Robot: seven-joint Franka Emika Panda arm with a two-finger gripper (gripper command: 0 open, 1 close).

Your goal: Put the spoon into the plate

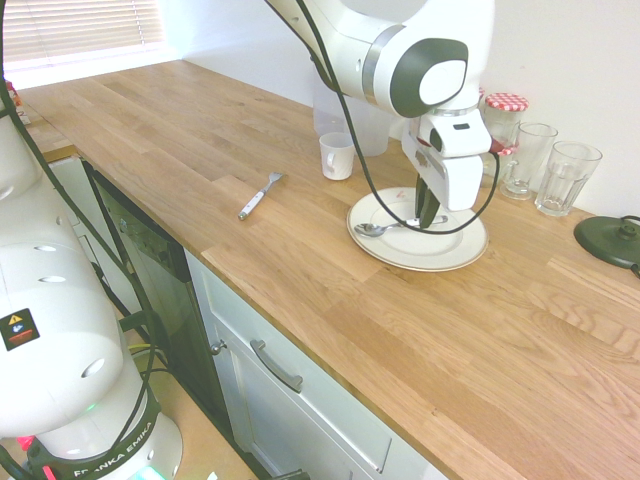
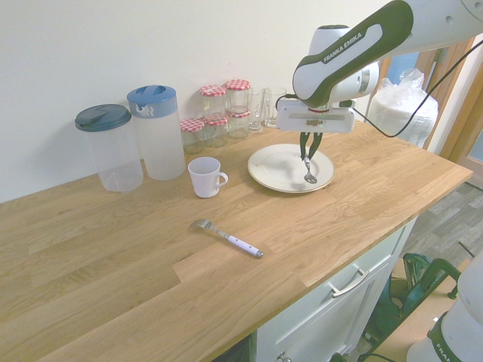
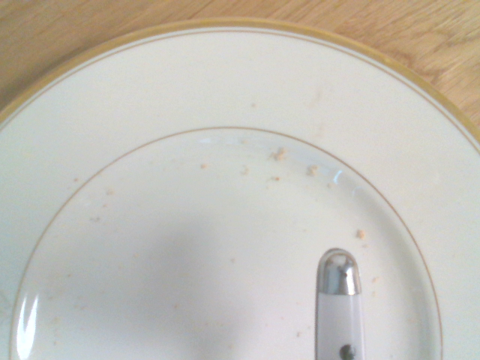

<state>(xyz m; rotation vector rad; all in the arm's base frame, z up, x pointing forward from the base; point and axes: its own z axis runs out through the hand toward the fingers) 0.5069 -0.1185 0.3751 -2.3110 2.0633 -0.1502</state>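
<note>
— Where did we have the first exterior camera?

— High beside the arm's base, looking along the wooden counter [image 1: 200, 130]; the plate [image 1: 420, 250] sat right of centre and the fork [image 1: 260, 196] mid-frame.

— And the second?

— We faced the wall from the counter's front, farther back; the plate [image 2: 275, 170] lay right of centre, the fork [image 2: 226, 237] lower middle, the white cup [image 2: 207, 177] between. Both views shared these.

— The wrist?

— We looked straight down, very close, onto the plate [image 3: 187, 97], which filled the frame, the spoon [image 3: 339, 300] handle at the lower right.
</note>
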